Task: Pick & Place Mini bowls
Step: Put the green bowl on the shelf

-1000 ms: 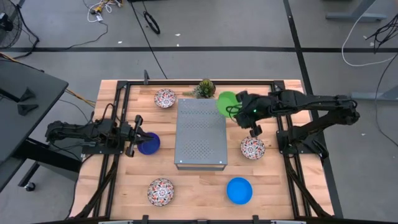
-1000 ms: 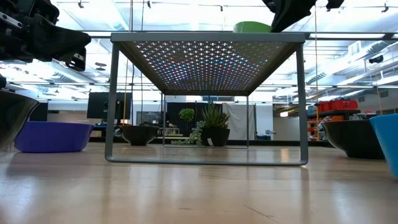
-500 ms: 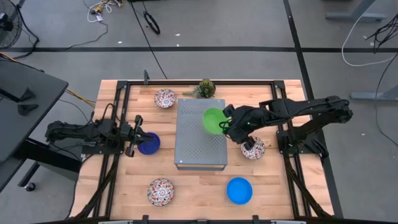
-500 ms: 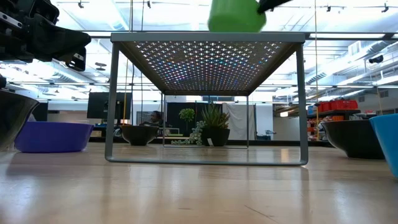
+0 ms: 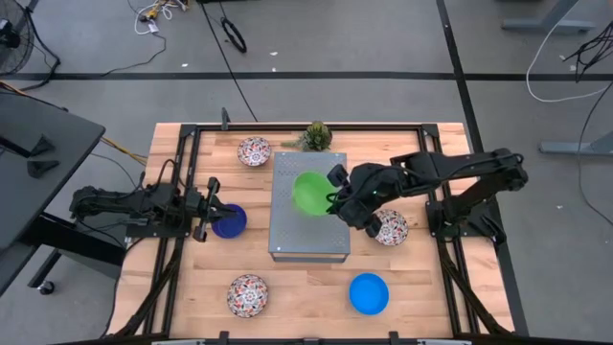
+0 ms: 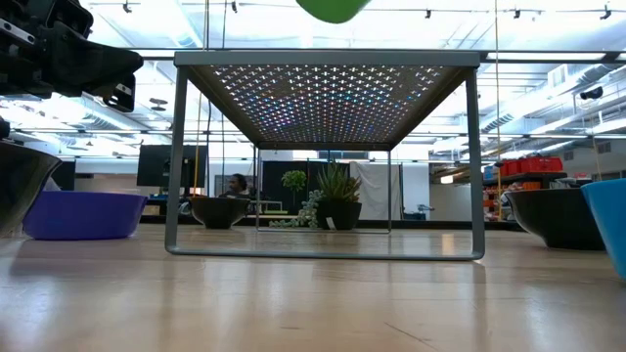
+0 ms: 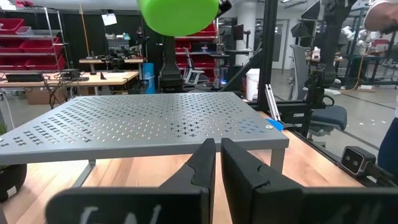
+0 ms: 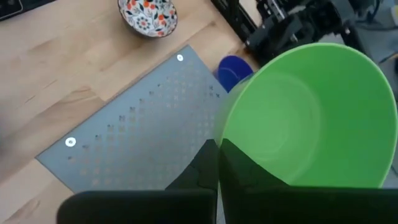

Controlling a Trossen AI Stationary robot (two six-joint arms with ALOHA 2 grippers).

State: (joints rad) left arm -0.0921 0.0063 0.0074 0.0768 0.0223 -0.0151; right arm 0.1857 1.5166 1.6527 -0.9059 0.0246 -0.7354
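- Left gripper (image 5: 205, 209) waits raised at the table's left side, its fingers almost together and holding nothing — the dark blue bowl (image 5: 230, 221) sits below its tips.
- Two floral bowls lie on the left half: one (image 5: 254, 150) at the far edge, one (image 5: 248, 294) at the near edge.
- The grey perforated box (image 5: 308, 230) stands at the table's middle, with the small spiky plant (image 5: 314, 135) just behind it.
- The green bowl (image 5: 311, 193) hangs tilted above the box's top, clear of it in the low view; the right gripper (image 5: 337, 199) is clenched on its rim.
- Right of the box rest the third floral bowl (image 5: 390, 228) and, nearer, the light blue bowl (image 5: 369, 293).
- Step in hand, as I judge it: carrying the green bowl to be set on the box. Next calls for levelling the bowl, lowering it until it meets the perforated top, then letting go — a tilted release could let it roll.
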